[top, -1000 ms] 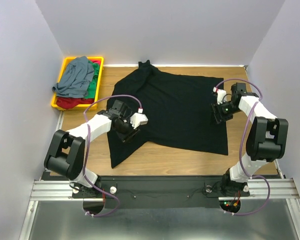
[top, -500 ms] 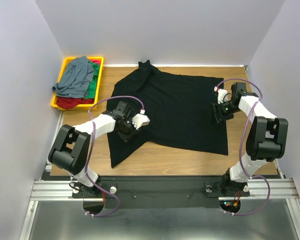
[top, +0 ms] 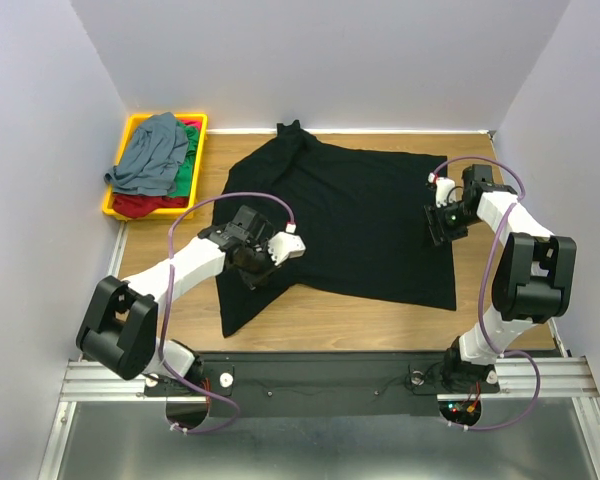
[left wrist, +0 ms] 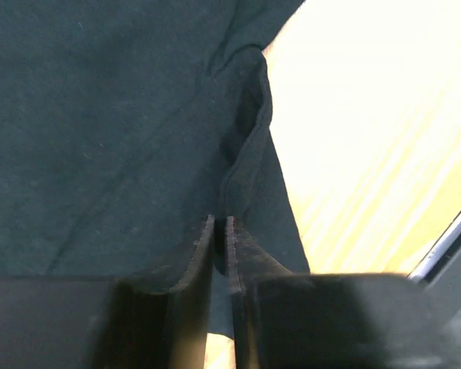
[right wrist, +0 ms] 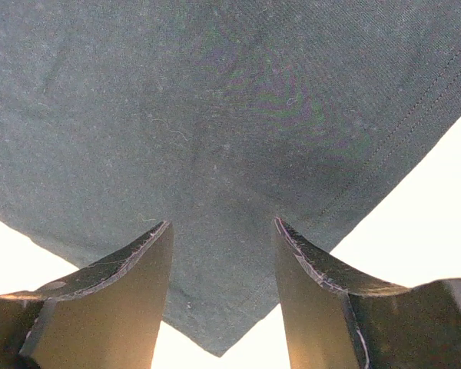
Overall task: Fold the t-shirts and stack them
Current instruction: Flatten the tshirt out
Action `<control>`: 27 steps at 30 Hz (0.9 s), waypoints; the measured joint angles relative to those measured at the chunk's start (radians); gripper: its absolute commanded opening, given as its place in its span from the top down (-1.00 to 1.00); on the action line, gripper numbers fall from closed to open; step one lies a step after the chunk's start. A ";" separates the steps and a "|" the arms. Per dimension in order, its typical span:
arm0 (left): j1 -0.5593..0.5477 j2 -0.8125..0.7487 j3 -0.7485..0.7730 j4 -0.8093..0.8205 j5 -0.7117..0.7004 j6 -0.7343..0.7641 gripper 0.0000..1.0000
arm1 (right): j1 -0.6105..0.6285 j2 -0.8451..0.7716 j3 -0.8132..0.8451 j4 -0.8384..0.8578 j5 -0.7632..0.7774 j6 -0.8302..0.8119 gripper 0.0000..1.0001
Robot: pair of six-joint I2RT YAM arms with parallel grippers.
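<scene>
From above we saw soft, even light, sharp focus and only faint shadows beneath the arms. The black t-shirt (top: 350, 215) swallowed detail, and its folds were barely readable. In the left wrist view the table (left wrist: 384, 138) burned out to yellow-white glare and the near fingers (left wrist: 180, 307) were blurred. In the right wrist view the weave was crisp, and the bare corners were blown white.

The black shirt (top: 360, 220) was matt soft cloth; surface (top: 330, 315) was smooth pale wood; tray (top: 203, 135) was glossy yellow plastic.
</scene>
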 measured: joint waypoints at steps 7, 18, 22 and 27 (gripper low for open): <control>-0.030 0.001 -0.006 -0.043 0.016 0.016 1.00 | 0.000 0.002 0.010 0.000 0.005 -0.001 -0.16; -0.317 0.001 0.036 -0.114 0.106 0.064 0.24 | 0.000 0.019 0.030 0.001 0.042 -0.004 -0.18; -0.195 -0.008 0.093 -0.099 0.114 0.059 0.23 | 0.000 0.035 0.032 0.000 0.063 -0.004 -0.17; 0.039 0.024 0.204 -0.024 0.049 0.064 0.23 | 0.000 0.049 0.032 0.000 0.086 -0.004 -0.13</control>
